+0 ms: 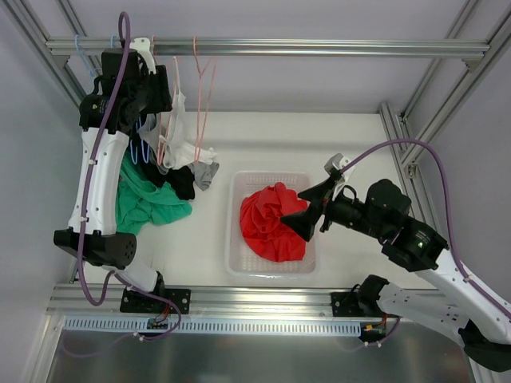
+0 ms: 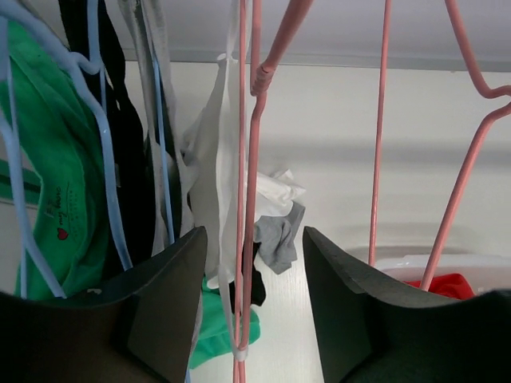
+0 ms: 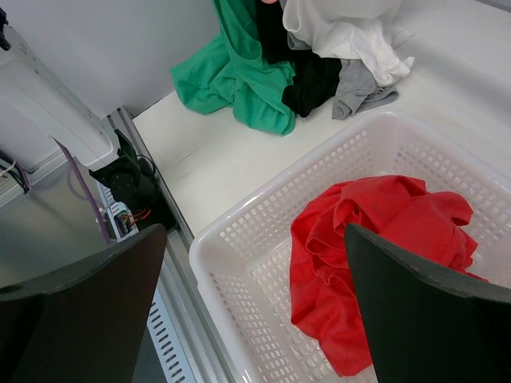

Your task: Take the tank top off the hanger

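A white tank top (image 1: 182,132) hangs on a pink hanger (image 1: 164,148) from the top rail, among other garments. My left gripper (image 1: 166,102) is raised to the rail beside it. In the left wrist view the left gripper (image 2: 254,239) is open, with the pink hanger's (image 2: 247,199) two wires and the white tank top (image 2: 214,191) between the jaws, untouched. My right gripper (image 1: 308,209) is open and empty, hovering over the white basket (image 1: 236,239). In the right wrist view it (image 3: 251,239) is above the basket's (image 3: 239,239) middle.
A red garment (image 1: 273,222) lies in the basket, also in the right wrist view (image 3: 375,247). Green (image 1: 148,203), black (image 1: 182,185) and grey (image 1: 206,174) garments hang on blue hangers (image 2: 108,199) and drape onto the table. A bare pink hanger hangs to the right.
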### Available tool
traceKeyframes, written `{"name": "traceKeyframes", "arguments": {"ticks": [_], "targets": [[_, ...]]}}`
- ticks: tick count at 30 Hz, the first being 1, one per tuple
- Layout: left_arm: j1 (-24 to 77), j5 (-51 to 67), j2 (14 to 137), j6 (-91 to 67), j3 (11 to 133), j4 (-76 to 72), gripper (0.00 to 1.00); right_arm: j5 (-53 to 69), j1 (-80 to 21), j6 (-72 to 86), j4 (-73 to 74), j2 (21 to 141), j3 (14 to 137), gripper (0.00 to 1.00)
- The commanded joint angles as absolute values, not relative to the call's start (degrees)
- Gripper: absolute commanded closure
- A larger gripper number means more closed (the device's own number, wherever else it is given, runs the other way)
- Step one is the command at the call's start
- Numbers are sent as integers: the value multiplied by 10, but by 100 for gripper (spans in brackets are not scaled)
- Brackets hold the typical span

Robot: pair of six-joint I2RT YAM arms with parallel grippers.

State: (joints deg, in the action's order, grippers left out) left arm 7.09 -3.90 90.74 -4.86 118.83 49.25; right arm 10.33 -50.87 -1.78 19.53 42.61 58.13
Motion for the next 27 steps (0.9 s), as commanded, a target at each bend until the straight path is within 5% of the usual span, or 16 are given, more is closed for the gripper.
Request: {"name": "traceKeyframes", "arguments": {"ticks": [1,5,9,27], "targets": [[70,-16,918,-38,1213,487,49,129,-512,-26,160,428,571,0],[69,-18,945,-45,1210,487,67,136,-512,-26,149,435,565,0],[69,-31,940,-53,1208,486,99,134,-512,-27,146,433,562,1],[71,32,810,-90,1172,433,100,147,-511,-25,118,448,562,1]]}}
